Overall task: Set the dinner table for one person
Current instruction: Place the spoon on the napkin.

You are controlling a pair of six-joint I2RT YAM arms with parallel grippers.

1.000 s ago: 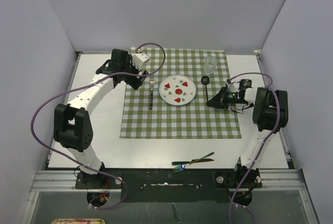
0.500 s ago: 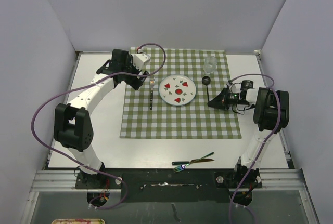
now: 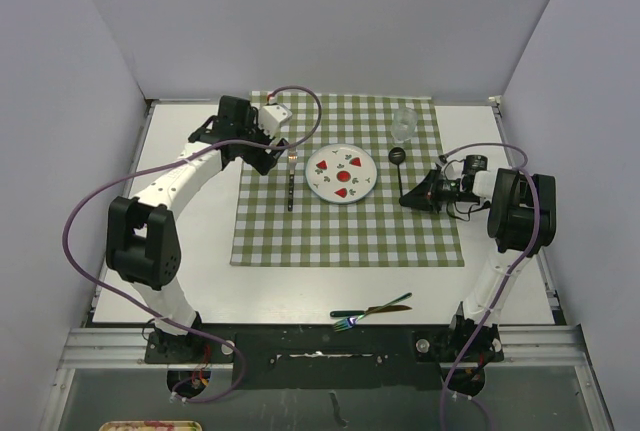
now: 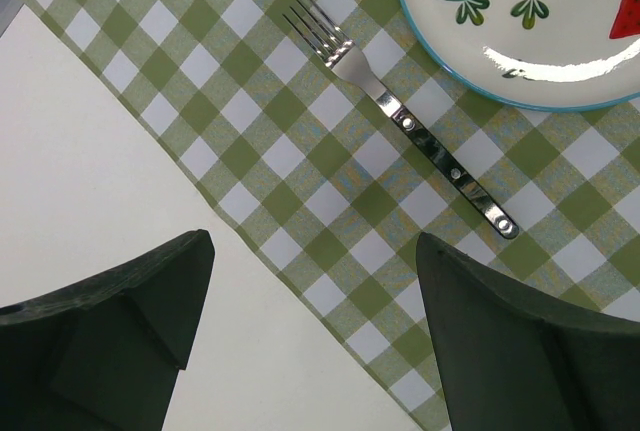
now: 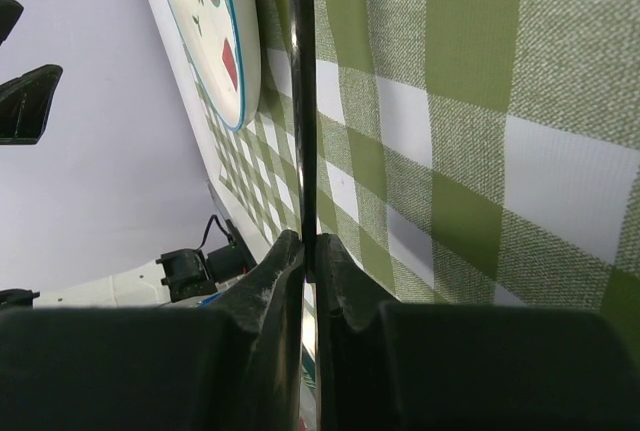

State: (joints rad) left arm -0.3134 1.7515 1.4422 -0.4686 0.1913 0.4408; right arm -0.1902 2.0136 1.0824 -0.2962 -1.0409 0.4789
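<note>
The white surface filled the enclosure from wall to wall, both arms bolted at its near edge, and one green-checked cloth covered its middle and far part. Over the last second almost nothing had shifted. The left arm had drawn slightly to the right, and the left claw hung with its jaws wide apart and empty over the cloth's left edge, near the steel fork. The right claw had stayed clamped on the thin handle of the black spoon, low over the cloth right of the plate. I judged that the fork was already placed and the spoon was about to be laid down, so the setting was well along but unfinished. There was one plate with a watermelon print at the cloth's centre and one clear glass at its far right. There was also one fork just left of the plate, one spoon, and two spare pieces on the bare surface near the arms. These looked like a dark knife and a rainbow-tinted fork, lying close together.
</note>
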